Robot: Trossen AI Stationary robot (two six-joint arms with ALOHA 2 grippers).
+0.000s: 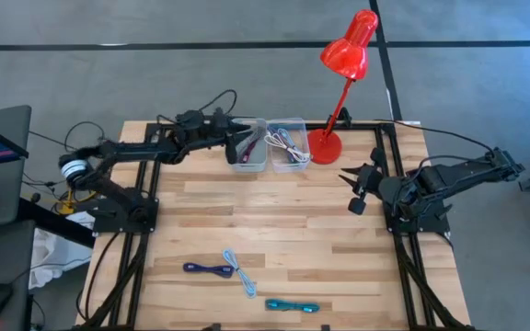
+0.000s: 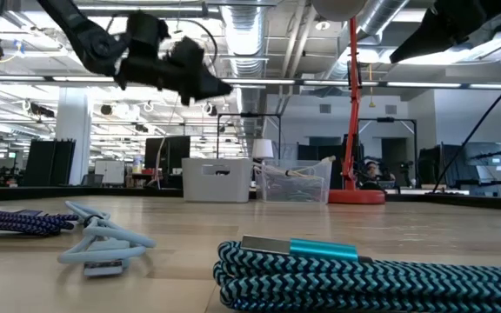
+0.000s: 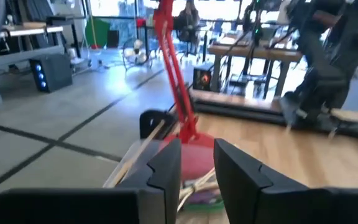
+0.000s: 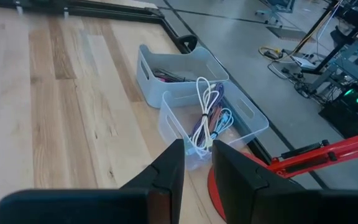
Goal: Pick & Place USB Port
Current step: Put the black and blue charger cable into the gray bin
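Three coiled USB cables lie flat near the table's front edge: a dark blue one [image 1: 208, 268], a pale blue one [image 1: 240, 274] and a teal one [image 1: 291, 305]. At the far edge stand a white bin [image 1: 251, 152] and a clear bin [image 1: 290, 147], each with cables inside. My left gripper [image 1: 247, 145] hovers over the white bin, pointing level toward the lamp. Its fingers [image 3: 166, 171] are apart with nothing between them. My right gripper [image 1: 355, 190] waits mostly closed at the table's right side, above the wood.
A red desk lamp [image 1: 339, 83] stands on its round base [image 1: 324, 145] just right of the clear bin. Bare wood [image 1: 265, 211] spans the table's middle between the bins and the loose cables. Black frame rails run along both sides.
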